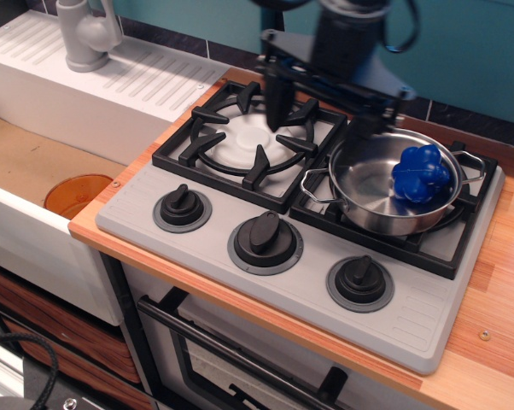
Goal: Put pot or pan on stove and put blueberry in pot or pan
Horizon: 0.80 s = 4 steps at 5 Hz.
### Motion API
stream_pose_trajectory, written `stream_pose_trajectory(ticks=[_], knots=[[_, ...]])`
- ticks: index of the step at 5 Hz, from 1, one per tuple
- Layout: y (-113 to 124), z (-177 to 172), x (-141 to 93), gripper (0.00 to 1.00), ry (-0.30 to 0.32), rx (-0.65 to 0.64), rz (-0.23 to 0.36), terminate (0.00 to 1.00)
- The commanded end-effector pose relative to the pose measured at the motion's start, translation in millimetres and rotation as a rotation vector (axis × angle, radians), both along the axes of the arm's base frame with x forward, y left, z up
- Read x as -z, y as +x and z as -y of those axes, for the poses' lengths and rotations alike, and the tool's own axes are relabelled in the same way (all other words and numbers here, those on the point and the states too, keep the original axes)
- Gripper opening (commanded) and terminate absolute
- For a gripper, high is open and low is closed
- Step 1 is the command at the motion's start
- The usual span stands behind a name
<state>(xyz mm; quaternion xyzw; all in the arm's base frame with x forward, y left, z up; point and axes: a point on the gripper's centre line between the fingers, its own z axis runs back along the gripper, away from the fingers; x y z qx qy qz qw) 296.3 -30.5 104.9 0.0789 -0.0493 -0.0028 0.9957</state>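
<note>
The shiny steel pot [372, 192] stands on the right burner grate of the grey stove [223, 224]. Inside it, toward the right wall, lies the blueberry [422, 173], a cluster of glossy blue balls. My gripper [318, 120] hangs open above the gap between the two burners, just left of the pot's rim. One dark finger [277, 104] is over the left grate and the other finger [358, 138] is at the pot's left edge. Nothing is held between them.
A white sink unit with a grey faucet [84, 34] sits at the left, with an orange dish [78, 195] in the basin. Three dark knobs [265, 235] line the stove front. Wooden counter [496, 290] runs along the right, and a teal wall stands behind.
</note>
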Motion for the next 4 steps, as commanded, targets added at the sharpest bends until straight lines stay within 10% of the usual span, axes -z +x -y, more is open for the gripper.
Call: stream_pose_trajectory(ticks=[1,3,4], knots=[[9.7,-30.5,-11.5,1.0,-0.013,0.036,0.081,0.0],[12.3,-47.2,-9.6,1.0,-0.013,0.045,0.036,0.0],[15.0,-49.0,-8.3,1.0,-0.027,0.053,0.062,1.0]])
